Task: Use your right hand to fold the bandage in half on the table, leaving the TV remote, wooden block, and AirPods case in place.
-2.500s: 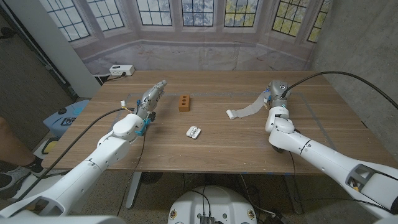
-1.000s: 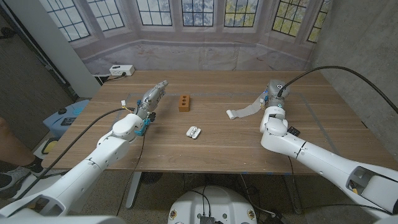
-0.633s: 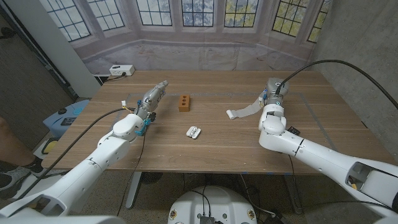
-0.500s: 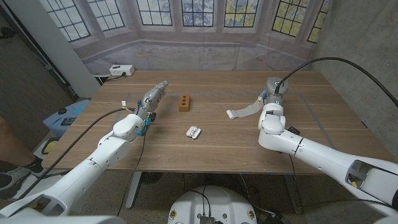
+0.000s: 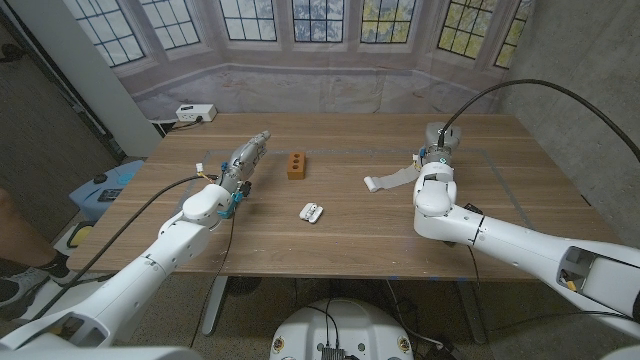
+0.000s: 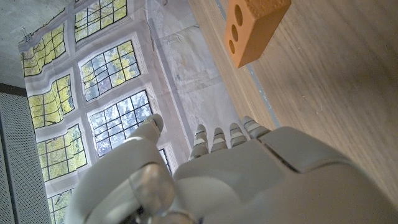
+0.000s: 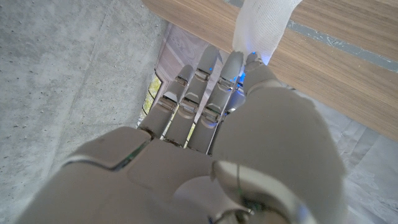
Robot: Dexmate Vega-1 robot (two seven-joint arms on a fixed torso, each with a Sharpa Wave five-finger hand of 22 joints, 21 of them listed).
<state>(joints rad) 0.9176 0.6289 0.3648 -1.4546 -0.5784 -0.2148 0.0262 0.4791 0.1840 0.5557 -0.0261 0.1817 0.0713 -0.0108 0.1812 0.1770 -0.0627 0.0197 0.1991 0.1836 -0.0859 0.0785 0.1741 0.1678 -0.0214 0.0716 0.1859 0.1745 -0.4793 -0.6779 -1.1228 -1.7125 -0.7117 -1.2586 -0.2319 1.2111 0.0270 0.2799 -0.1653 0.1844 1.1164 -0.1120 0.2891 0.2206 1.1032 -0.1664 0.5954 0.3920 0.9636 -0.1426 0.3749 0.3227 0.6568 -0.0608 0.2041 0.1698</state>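
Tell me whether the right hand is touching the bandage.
Touching. In the right wrist view, the right hand's fingertips meet the bandage's end, with no gap visible between them.

White bandage (image 5: 392, 178), orange-brown wooden block (image 5: 296, 165), white AirPods case (image 5: 311, 212)

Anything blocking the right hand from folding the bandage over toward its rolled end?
Nothing visible. The right hand is already at the near end of the white gauze bandage. The bare wooden table surrounds the strip; the small white AirPods case sits apart.
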